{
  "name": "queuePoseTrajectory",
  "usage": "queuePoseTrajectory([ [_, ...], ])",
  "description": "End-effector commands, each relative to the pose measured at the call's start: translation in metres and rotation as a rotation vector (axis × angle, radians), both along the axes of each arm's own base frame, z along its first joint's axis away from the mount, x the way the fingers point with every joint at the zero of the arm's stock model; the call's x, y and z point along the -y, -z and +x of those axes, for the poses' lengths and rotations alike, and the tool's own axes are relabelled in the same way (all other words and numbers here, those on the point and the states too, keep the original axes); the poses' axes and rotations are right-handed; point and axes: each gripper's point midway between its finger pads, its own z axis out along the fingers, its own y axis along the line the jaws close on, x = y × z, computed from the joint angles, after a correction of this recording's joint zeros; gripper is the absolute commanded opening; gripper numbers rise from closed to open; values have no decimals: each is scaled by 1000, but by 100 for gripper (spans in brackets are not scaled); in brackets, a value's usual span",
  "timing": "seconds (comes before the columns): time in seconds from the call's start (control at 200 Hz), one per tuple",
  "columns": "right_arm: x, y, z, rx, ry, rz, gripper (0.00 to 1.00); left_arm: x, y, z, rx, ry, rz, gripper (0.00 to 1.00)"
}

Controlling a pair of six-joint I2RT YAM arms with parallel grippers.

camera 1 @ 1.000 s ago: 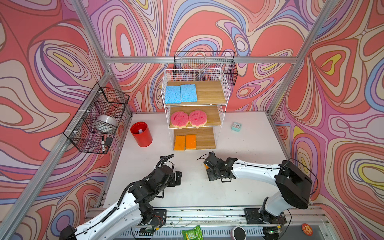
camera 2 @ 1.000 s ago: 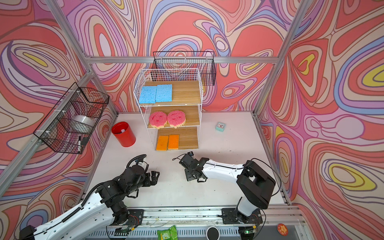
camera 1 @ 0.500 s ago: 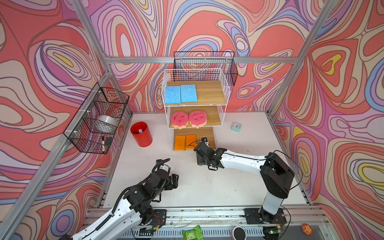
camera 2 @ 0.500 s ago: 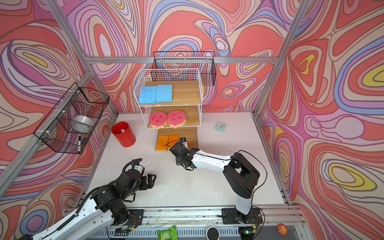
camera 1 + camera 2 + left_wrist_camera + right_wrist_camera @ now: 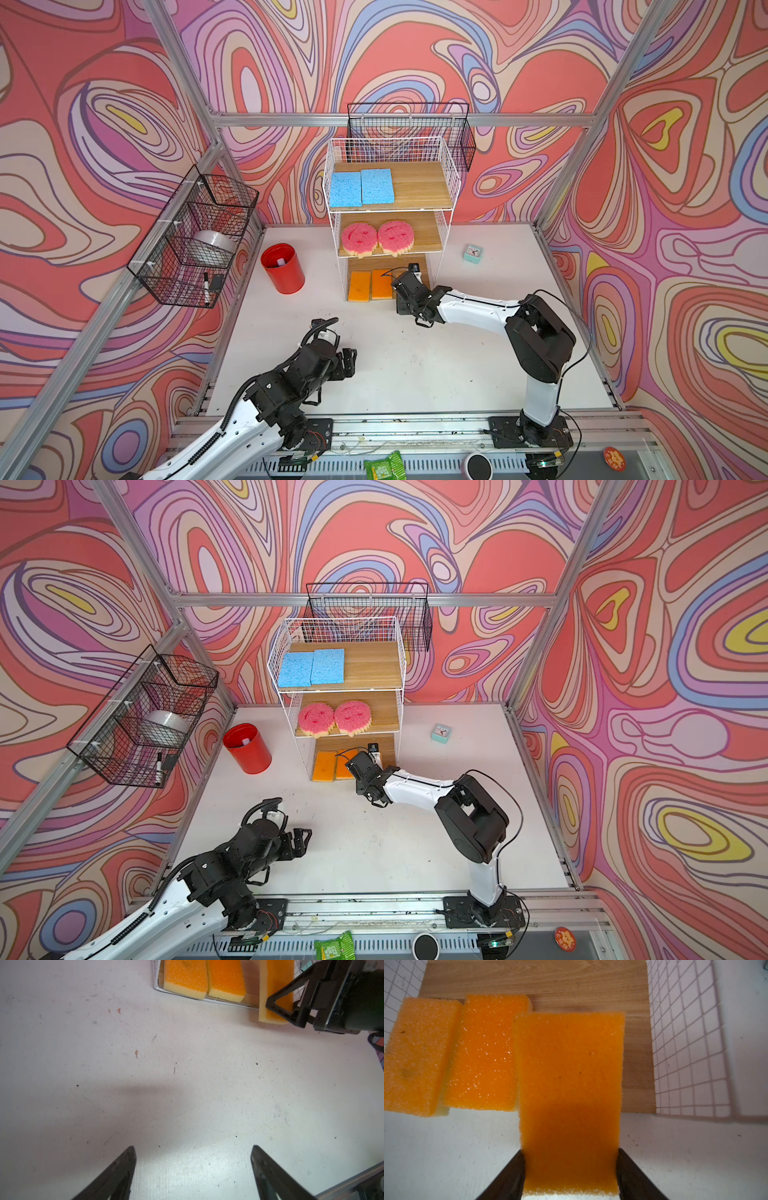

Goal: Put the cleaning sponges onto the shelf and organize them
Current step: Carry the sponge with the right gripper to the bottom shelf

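The right gripper (image 5: 571, 1153), clamping the last orange sponge (image 5: 569, 1076), has reached the bottom shelf board (image 5: 633, 1043) (two sponges (image 5: 481, 1051) already there); it must still go farther in and down before release. The left gripper (image 5: 192, 1147) waits open, empty.

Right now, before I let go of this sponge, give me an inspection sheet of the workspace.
Surface: white table, scuffed, small specks.
Job's things: shelf; blue sponges on top board, pink smiley sponges on middle, two orange sponges flat on bottom; third orange sponge held partly over bottom board's front edge.
Clutter: red cup, mint clock on table; green packet by front rail.
Grippers: left gripper open, empty; right gripper shut on third orange sponge.
Cables: left wrist cable, right forearm cable; no snag seen.
Surroundings: side basket, back basket, patterned walls.
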Motion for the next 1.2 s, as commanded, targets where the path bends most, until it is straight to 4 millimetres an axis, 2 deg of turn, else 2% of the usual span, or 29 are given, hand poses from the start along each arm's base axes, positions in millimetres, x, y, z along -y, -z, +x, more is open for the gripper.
queuePoseTrajectory([
  [0.0,-3,3,12,25,-5,-14,69,-1,4,0,-5,4,12,87],
  [0.195,8,6,24,28,34,-57,69,0,1,1,2,7,10,87],
  [0.991,-3,19,45,13,33,-46,72,3,5,3,-15,21,38,86],
  [1.192,-8,23,48,1,20,-44,76,1,2,3,-7,15,37,86],
])
